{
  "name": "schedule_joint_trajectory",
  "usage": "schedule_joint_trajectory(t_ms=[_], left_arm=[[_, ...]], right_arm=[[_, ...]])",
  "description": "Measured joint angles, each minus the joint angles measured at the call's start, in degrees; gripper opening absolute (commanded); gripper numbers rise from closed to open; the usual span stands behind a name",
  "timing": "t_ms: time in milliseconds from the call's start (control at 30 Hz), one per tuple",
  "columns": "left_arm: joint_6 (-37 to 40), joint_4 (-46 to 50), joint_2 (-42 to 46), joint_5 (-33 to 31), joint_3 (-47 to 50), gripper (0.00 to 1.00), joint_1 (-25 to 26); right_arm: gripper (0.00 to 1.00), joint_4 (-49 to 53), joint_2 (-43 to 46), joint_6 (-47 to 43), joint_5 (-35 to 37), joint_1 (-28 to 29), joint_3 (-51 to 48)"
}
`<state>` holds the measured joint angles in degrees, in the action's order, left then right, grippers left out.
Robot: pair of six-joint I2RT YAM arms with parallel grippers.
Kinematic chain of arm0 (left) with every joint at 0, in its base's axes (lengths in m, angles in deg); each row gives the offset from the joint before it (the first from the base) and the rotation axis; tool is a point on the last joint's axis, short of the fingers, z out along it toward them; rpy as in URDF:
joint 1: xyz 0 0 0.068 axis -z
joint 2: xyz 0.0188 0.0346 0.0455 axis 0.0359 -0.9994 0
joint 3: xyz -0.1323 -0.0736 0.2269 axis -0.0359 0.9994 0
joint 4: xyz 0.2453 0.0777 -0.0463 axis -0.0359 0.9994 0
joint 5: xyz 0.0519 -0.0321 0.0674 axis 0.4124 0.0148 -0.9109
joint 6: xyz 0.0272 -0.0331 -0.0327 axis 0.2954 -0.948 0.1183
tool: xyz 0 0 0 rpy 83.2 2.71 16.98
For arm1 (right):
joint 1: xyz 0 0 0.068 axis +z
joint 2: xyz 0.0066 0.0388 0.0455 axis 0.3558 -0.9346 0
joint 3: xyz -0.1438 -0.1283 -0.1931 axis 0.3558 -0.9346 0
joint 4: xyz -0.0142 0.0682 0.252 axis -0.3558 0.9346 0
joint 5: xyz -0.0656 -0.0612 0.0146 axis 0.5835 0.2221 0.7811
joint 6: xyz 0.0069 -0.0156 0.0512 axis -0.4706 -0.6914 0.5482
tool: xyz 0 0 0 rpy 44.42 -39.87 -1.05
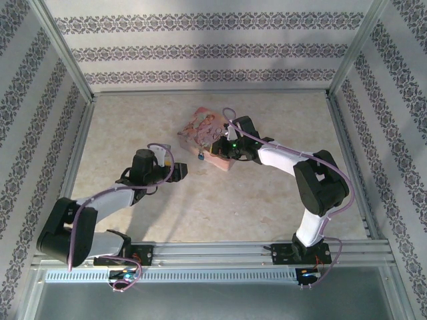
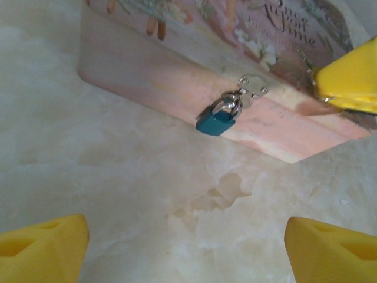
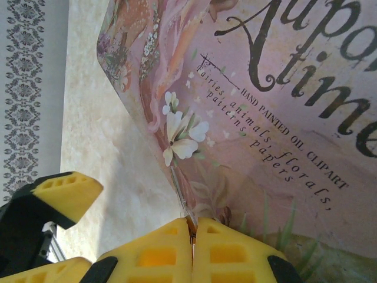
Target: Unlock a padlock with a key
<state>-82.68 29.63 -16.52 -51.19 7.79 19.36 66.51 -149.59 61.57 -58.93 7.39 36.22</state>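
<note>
There is one padlock (image 2: 217, 121). It is small, with a blue body and a silvery shackle, and it hangs from one silvery hasp (image 2: 253, 87) on the front side wall of the box. The body is tilted and its lower corner is close to the surface. From the top camera the padlock (image 1: 201, 157) is a small blue dot at the near left edge of the box, between the two arms.

There is one pink box (image 2: 147, 65). It is flat, its lid (image 3: 265, 118) has painted flowers and dark script letters, and it lies a little behind the middle of the surface.

There are two arms and two tools. The left tool (image 2: 187, 250) has its yellow fingers wide apart and nothing is between them. It points at the padlock from the near side and does not touch it. The right tool (image 3: 191, 247) has its fingers pressed together, just at the lid's edge. A thin sliver shows in the seam, but I cannot tell what it is. One of its yellow fingers (image 2: 347, 79) is over the lid, to the right of the hasp.

The surface (image 1: 220, 200) is pale beige with a marble pattern, and it has one darker blotch (image 2: 218, 191) before the padlock. Three walls (image 1: 200, 47) with grey ornament stripes stand around it, in a frame of metal rails (image 1: 220, 250).
</note>
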Motion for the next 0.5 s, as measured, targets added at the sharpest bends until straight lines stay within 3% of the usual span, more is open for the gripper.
schedule_joint_trajectory(t_ms=[500], left_arm=[[-0.6, -12.8, -16.5, 11.8, -2.5, 0.81, -3.1]], right_arm=[[0.00, 0.0, -0.2, -0.1, -0.2, 0.0, 0.2]])
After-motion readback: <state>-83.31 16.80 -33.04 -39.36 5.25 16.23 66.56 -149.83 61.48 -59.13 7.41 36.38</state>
